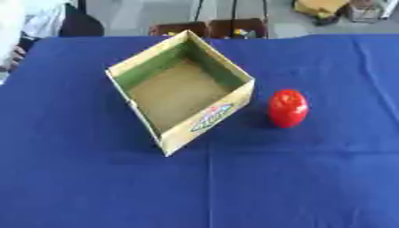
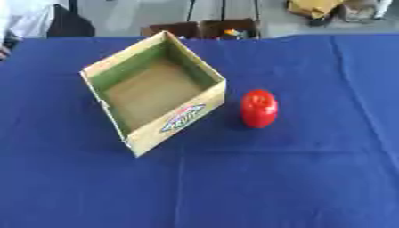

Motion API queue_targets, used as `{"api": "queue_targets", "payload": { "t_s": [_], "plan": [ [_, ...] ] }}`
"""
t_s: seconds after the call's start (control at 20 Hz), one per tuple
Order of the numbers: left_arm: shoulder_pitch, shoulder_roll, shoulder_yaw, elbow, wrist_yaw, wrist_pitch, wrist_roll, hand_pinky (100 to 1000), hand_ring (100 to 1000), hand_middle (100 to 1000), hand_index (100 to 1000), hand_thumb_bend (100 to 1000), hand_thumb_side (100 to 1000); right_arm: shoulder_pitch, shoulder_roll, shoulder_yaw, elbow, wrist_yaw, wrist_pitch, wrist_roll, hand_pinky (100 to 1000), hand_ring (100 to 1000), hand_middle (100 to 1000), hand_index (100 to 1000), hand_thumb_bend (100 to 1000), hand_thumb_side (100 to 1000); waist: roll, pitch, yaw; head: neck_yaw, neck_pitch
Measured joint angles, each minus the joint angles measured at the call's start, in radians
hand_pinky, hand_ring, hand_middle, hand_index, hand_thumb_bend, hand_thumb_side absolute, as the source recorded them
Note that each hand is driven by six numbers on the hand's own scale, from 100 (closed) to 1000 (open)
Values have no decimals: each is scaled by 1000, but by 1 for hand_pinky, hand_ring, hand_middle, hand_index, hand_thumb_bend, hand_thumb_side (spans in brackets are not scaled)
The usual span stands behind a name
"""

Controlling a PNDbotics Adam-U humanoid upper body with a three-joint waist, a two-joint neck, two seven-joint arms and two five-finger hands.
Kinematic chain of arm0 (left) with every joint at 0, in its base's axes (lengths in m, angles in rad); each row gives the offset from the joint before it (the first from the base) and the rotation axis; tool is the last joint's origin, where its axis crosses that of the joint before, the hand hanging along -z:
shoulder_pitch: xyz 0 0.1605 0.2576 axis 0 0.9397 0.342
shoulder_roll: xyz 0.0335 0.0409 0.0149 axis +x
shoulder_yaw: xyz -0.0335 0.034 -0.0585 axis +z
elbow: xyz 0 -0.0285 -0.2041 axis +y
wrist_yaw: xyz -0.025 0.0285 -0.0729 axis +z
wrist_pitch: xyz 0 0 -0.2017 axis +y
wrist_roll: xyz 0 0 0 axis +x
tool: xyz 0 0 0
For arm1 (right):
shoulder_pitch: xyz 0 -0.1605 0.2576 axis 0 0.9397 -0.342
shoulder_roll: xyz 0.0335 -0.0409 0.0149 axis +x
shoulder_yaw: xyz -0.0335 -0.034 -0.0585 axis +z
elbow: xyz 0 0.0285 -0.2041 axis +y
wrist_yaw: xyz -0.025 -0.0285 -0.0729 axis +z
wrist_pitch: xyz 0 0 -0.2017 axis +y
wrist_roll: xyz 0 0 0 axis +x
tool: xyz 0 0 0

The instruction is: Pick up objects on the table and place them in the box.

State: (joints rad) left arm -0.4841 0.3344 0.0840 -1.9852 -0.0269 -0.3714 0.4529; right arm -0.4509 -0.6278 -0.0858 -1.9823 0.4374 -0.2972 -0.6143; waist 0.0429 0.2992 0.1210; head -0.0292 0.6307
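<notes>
Sitting just beside an open cardboard box [image 1: 181, 91], a glossy red object [image 1: 288, 108] rests on a table covered in a blue cloth [image 1: 296, 178]. It stands to the right of the box, near the box's printed side wall, with a narrow strip of cloth showing between the two. The red object is rounded, about as tall as it is wide, with a bright highlight on its upper face; what exactly it is cannot be made out.

The box is turned at an angle to the table edge, one corner pointing toward the camera and the opposite corner toward the far side. Its inner walls are green and its brown floor is bare. A coloured label [image 1: 212, 117] marks the outer wall facing front right.

Neither of the robot's hands shows in either eye view, so the state of their fingers cannot be told, and nothing touches the red object or the box.
</notes>
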Motion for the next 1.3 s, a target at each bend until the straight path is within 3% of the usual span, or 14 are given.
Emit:
{"api": "queue_targets", "payload": {
  "t_s": [0.55, 0.8, 1.0, 1.3],
  "plan": [
    [-1, 0, 0, 0, 0, 0, 0, 633, 832, 814, 876, 100, 1000, 0, 0, 0, 0, 0, 4, 4, 638, 665, 710, 813, 174, 563, 0, 0, 0, -14, -8],
    [-1, 1, 0, 0, 0, 0, 0, 633, 832, 815, 876, 100, 1000, -26, -22, 5, 0, 6, 47, 46, 662, 695, 743, 844, 250, 681, 0, 0, 0, -23, -8],
    [-1, 1, 0, 0, 0, 1, -2, 634, 833, 815, 876, 100, 1000, -81, -88, 60, 42, 43, 98, 96, 699, 734, 785, 856, 297, 776, -1, 0, 4, -29, -8],
    [-5, 1, -8, 0, 4, 1, -9, 634, 832, 814, 875, 100, 1000, -165, -196, 187, 166, 123, 179, 177, 754, 789, 841, 889, 302, 841, -8, -1, 21, -48, -8]
  ]
}}
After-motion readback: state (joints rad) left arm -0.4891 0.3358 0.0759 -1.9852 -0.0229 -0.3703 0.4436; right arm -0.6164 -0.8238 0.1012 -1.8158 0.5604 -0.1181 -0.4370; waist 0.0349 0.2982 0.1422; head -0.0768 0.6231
